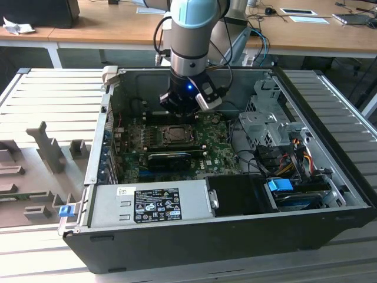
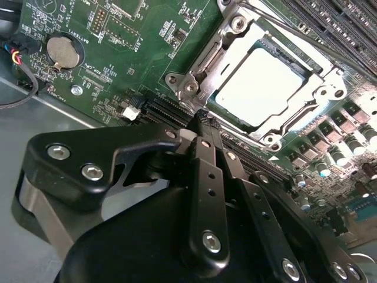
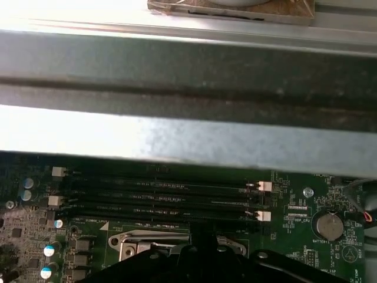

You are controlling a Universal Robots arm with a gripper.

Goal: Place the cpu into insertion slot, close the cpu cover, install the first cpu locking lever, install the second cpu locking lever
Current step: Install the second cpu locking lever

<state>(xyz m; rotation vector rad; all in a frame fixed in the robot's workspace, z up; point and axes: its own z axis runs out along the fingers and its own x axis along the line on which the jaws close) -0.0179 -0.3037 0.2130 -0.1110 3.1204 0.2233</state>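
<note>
The cpu [image 2: 259, 85], a pale silver square, lies flat in the insertion slot [image 2: 287, 57] on the green motherboard [image 2: 118, 65]. The cpu cover [image 2: 227, 56], a silver frame, lies down around the chip, which shows through its window. My black gripper [image 2: 203, 117] is shut with nothing between its fingers. Its tip hovers just beside a corner of the socket frame. In the exterior view the gripper [image 1: 181, 112] hangs inside the open computer case, directly behind the socket [image 1: 175, 134]. I cannot tell how the locking levers stand.
The case's metal wall [image 3: 188, 135] rises close behind the gripper. Memory slots [image 3: 159, 197] and a coin battery [image 3: 328, 224] lie near the socket. A black card [image 1: 171, 158] sits in front of it, with the power supply [image 1: 147, 203] at the front left and cables [image 1: 283, 159] toward the exterior view's right.
</note>
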